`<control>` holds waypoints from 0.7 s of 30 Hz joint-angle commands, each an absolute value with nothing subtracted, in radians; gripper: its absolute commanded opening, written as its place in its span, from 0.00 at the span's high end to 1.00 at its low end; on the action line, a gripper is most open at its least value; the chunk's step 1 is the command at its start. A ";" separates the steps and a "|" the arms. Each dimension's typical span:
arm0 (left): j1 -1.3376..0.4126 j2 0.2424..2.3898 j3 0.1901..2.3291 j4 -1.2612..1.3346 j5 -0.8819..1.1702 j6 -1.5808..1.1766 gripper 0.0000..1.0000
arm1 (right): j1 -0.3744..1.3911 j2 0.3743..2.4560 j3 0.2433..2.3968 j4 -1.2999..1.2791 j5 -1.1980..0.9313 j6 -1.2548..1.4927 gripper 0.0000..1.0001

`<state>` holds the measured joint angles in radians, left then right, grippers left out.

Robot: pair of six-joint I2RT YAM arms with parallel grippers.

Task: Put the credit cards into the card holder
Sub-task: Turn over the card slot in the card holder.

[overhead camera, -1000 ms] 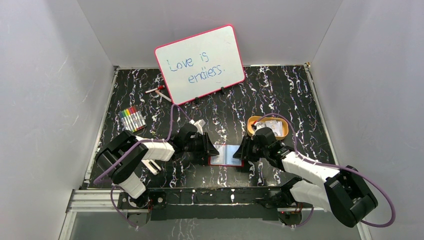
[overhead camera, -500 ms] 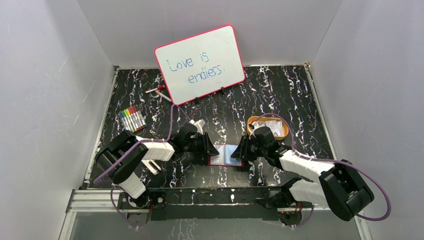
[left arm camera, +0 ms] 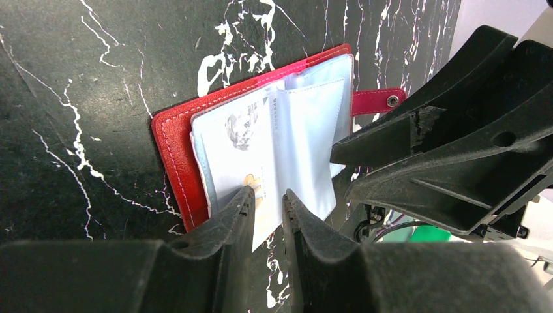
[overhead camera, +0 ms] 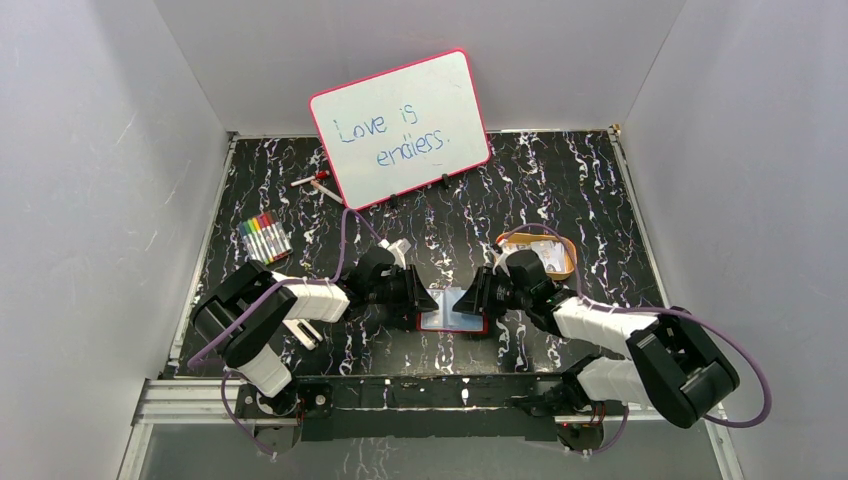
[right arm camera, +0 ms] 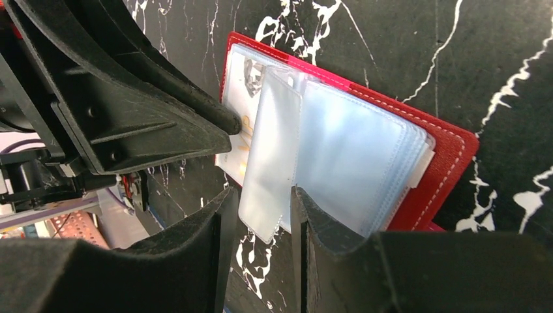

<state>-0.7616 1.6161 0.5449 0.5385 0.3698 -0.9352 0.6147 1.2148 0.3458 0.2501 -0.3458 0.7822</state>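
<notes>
The red card holder (overhead camera: pixel 455 312) lies open on the table between my two grippers, pale blue pockets up. In the left wrist view a whitish card (left arm camera: pixel 244 140) with a gold chip mark sits partly in the left pocket, over the red cover (left arm camera: pixel 171 140). My left gripper (left arm camera: pixel 267 193) is on the card's outer end, jaws a narrow gap apart, nothing pinched. My right gripper (right arm camera: pixel 261 193) has its jaws slightly apart around a raised clear pocket leaf (right arm camera: pixel 270 150), which touches only the right finger. In that view the card (right arm camera: pixel 229 160) shows under the left gripper's fingertip (right arm camera: pixel 229 124).
A yellow-orange oval tray (overhead camera: pixel 572 262) holding more whitish cards (overhead camera: pixel 545 250) stands right of the holder. A pink-framed whiteboard (overhead camera: pixel 400 125) stands at the back. A marker set (overhead camera: pixel 265 238) and a loose pen (overhead camera: pixel 315 182) lie at the left.
My right gripper has moved left onto the holder's right half, and a pocket leaf now stands between its jaws. The left gripper has stayed at the holder's left edge.
</notes>
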 commanded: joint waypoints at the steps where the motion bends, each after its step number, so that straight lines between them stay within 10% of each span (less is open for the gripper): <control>1: -0.767 1.598 0.531 0.538 0.363 -0.927 0.79 | 0.612 1.252 0.377 0.370 -0.405 0.798 0.56; 21: -0.767 1.450 0.518 0.427 0.281 -0.909 0.79 | 0.650 1.406 0.465 0.497 -0.450 0.835 0.55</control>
